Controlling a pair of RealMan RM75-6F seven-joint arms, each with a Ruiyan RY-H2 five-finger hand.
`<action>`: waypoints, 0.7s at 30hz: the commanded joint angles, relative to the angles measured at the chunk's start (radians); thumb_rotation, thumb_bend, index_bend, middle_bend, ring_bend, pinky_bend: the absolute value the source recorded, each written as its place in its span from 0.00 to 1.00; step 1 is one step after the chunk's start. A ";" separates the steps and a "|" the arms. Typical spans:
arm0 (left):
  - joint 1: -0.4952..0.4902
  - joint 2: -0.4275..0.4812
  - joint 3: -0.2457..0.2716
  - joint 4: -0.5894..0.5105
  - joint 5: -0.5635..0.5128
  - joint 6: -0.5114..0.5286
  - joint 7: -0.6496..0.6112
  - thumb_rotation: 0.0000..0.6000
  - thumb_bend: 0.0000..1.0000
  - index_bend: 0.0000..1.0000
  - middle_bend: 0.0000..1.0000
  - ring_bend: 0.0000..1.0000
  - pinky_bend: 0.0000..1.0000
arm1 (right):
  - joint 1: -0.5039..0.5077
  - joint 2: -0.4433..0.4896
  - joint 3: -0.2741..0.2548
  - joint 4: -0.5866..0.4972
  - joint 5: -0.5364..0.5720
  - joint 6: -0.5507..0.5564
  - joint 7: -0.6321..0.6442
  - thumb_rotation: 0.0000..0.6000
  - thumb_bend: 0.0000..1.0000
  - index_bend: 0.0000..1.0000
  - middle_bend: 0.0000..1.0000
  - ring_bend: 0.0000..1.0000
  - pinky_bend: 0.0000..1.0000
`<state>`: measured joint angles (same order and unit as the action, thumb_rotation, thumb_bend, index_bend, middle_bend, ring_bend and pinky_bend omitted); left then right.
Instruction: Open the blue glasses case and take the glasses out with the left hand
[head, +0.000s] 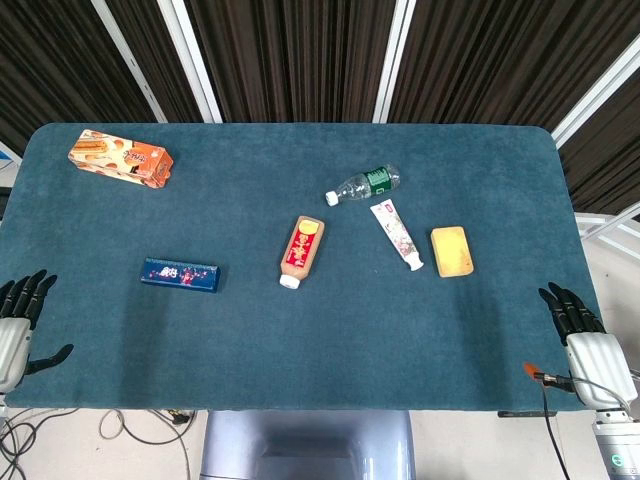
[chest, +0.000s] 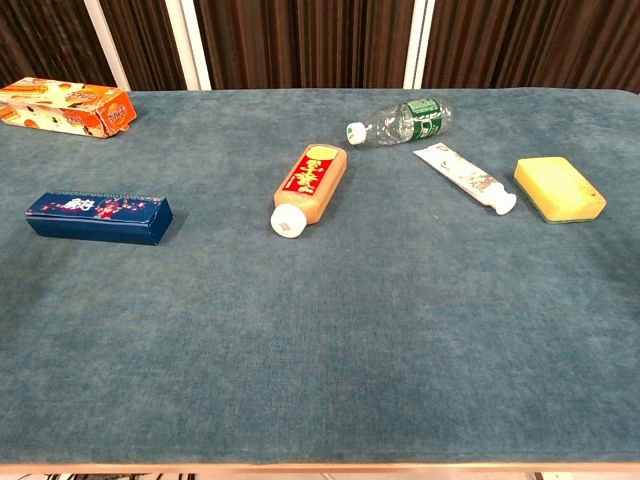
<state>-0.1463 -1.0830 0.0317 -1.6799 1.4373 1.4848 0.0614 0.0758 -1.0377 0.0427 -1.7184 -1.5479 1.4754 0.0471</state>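
Observation:
The blue glasses case (head: 180, 274) lies closed and flat on the left part of the table; in the chest view the case (chest: 98, 217) is a long dark blue box with a small printed pattern. No glasses show. My left hand (head: 20, 322) hovers at the table's near left edge, fingers spread, holding nothing, well left of the case. My right hand (head: 578, 325) hovers at the near right edge, fingers apart and empty. Neither hand shows in the chest view.
An orange snack box (head: 121, 159) lies at the far left. In the middle lie a brown sauce bottle (head: 301, 250), a clear plastic bottle (head: 362, 185) and a white tube (head: 397, 235). A yellow sponge (head: 451, 250) sits to the right. The teal table (head: 300, 350) shows in both views.

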 joint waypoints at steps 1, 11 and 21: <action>0.000 -0.002 -0.004 0.000 -0.001 -0.007 0.004 1.00 0.14 0.00 0.01 0.00 0.00 | 0.000 0.001 0.000 0.000 0.000 0.001 0.000 1.00 0.15 0.00 0.00 0.00 0.19; -0.025 0.007 -0.024 -0.027 -0.024 -0.065 0.032 1.00 0.14 0.00 0.04 0.00 0.00 | 0.000 0.003 -0.002 -0.003 0.001 -0.003 0.005 1.00 0.15 0.00 0.00 0.00 0.19; -0.166 0.003 -0.121 -0.036 -0.161 -0.268 0.125 1.00 0.14 0.00 0.09 0.00 0.00 | 0.001 0.005 -0.001 -0.007 0.011 -0.010 0.008 1.00 0.15 0.00 0.00 0.00 0.19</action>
<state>-0.2639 -1.0736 -0.0548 -1.7172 1.3296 1.2831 0.1624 0.0767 -1.0326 0.0414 -1.7249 -1.5375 1.4656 0.0553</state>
